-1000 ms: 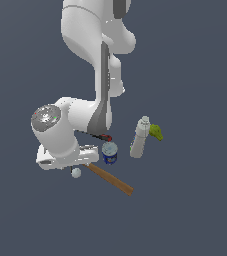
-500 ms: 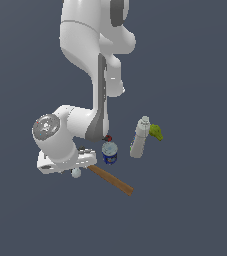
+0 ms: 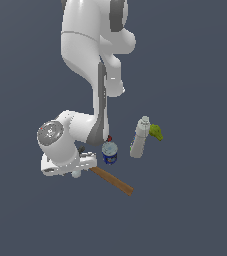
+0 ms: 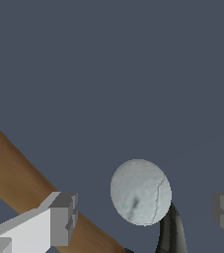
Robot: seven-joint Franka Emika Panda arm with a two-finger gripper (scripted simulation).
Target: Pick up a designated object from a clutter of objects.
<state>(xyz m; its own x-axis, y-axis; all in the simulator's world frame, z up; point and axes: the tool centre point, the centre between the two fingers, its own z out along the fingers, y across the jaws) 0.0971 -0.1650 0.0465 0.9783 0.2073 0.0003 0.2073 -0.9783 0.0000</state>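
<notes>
— What does your exterior view give you?
— The white ball (image 3: 75,174) peeks under the gripper (image 3: 75,170), beside the hammer handle (image 3: 112,181).
— And the wrist view?
— Your ball (image 4: 140,191) is round, no long axis, between spread fingers (image 4: 61,218), untouched.

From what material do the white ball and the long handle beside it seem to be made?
White ball: looks like matte leather or rubber, off-white with a faint curved seam, like a baseball; uncertain in a render. Hammer handle: appears to be wood, plain brown and smooth, without gloss.
</notes>
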